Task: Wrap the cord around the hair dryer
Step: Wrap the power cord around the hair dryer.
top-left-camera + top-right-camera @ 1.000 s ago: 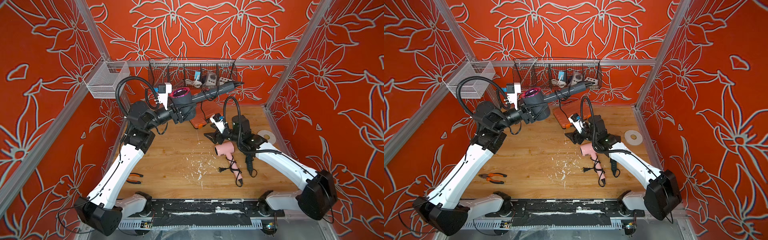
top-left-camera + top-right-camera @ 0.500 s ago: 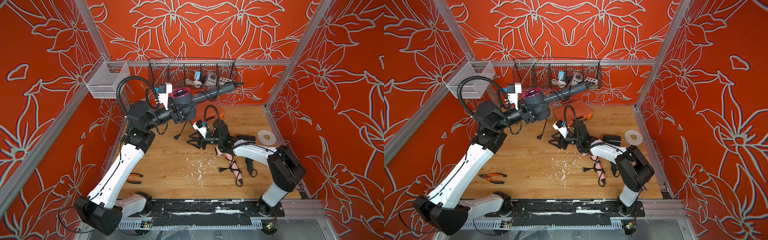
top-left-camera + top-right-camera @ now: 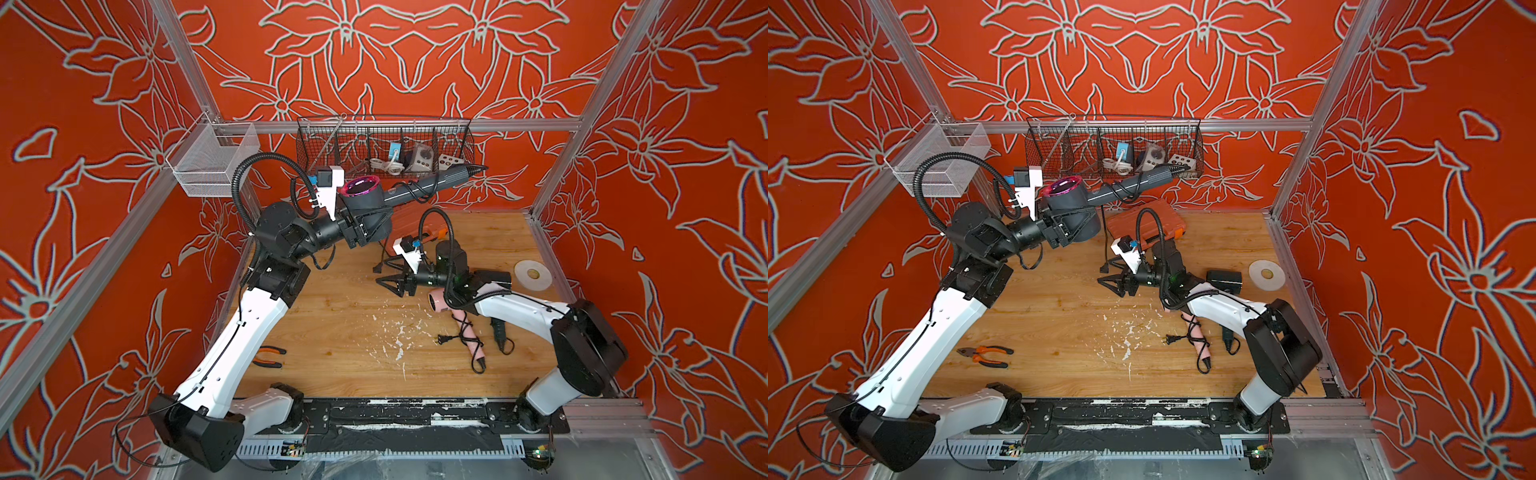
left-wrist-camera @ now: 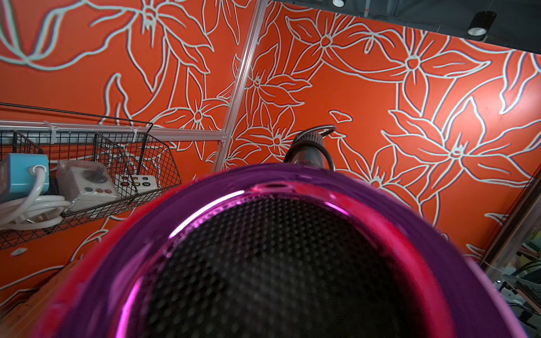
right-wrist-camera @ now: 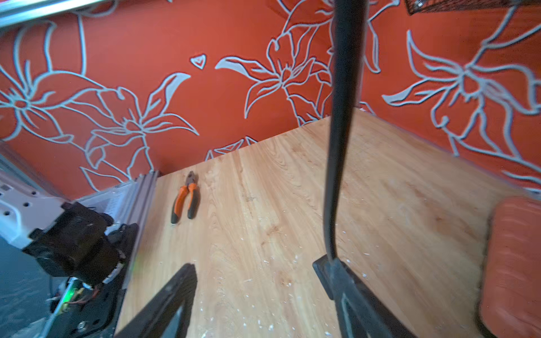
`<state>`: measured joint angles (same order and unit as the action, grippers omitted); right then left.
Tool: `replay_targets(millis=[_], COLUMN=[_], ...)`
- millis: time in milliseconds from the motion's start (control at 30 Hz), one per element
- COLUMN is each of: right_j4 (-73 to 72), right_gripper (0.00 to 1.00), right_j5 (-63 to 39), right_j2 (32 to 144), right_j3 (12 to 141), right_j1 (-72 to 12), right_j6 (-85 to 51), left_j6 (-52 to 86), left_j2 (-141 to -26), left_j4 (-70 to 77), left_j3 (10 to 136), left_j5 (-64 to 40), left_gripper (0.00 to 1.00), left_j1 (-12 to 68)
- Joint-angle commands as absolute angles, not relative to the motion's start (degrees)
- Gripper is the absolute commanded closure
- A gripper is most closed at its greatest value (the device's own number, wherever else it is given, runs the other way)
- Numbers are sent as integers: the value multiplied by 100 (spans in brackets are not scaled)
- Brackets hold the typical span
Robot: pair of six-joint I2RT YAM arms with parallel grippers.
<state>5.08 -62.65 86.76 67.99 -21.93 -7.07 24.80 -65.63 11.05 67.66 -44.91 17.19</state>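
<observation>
White-shelled arms [image 3: 249, 324], black joints [image 3: 282, 226] and triangular fingers [image 5: 181, 278], ribbed black hoses [image 3: 237, 183], white wrist mounts [image 3: 331, 192] with seemingly blue connectors [image 3: 318, 180].

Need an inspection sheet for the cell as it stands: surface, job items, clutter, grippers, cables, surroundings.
Surface: wooden table, white flecks scattered mid-table.
Job's things: grey hair dryer held in the air; its cord loops the handle and the rest hangs, plug close to the table.
Clutter: pink hair dryer, pliers, orange case, tape roll, black hair dryer.
Grippers: left gripper shut on the grey hair dryer; right gripper open, low, beside the hanging plug.
Cables: a black hose arcs over each wrist.
Surroundings: red flowered walls; wire basket on the back rail, mesh basket at the left.
</observation>
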Motion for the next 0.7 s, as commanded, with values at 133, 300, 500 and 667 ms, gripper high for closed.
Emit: replay_targets(millis=[133,300,500,667], right_j4=[196,89,-38,-290], right_gripper=[81,72,92,100], right_j5=[-6038,-5862,-5584,-5515], right_j2=[8707,9034,9173,9029], right_j3=[6338,6367,6221,6041], right_j1=[-2692,-3182,-3387,-3387], right_j6=[-884,-826,-810,-969], left_j6=[2794,2830,2538,2413], left_j2=[-6697,-6718,-6598,-6570], left_j4=[2350,2382,2052,1948], left_j3=[7349,7431,7513,7550], left_j5=[-4359,-4334,-4187,-4118], left_gripper=[100,100,100,100], left_j1=[1707,1699,1701,1696])
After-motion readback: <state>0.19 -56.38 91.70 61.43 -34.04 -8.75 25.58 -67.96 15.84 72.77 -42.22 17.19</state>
